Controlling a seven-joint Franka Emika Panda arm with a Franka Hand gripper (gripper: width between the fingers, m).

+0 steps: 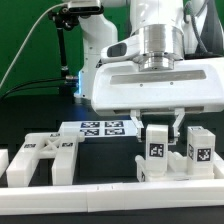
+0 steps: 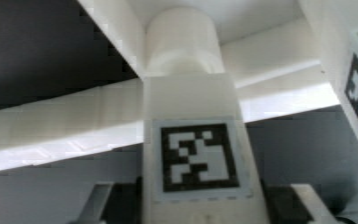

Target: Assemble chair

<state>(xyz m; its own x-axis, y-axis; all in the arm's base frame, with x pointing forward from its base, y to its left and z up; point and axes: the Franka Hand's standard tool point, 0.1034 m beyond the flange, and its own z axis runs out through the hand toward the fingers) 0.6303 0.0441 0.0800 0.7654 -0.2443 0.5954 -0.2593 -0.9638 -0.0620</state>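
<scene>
Upright on a white base part, the chair leg (image 1: pixel 157 152) stands toward the exterior view's right, just behind the low white rail (image 1: pixel 100 190) that borders the table's near edge. It is a matte white blocky post with a square black-and-white tag facing the camera. In the wrist view the chair leg (image 2: pixel 194 110) fills the middle of the picture, its rounded far end pointing away and its tag large and close. The gripper (image 1: pixel 158 136) comes down over it from above, one finger on each side, and the jaws are closed on the leg's flanks. In the wrist view the gripper (image 2: pixel 197 205) shows only as two white finger tips with black pads, each pressed against one of the leg's side faces. The leg rests on the white base part and is not raised off it. Just beside it, further to the exterior view's right and apart from it, stands a second tagged part (image 1: pixel 199 150), also upright; the wrist view catches only its edge (image 2: pixel 357 85). Well apart, at the exterior view's left, a slotted panel (image 1: pixel 40 155) lies flat against the rail. Behind, between panel and leg, lies the marker board (image 1: pixel 100 128).
</scene>
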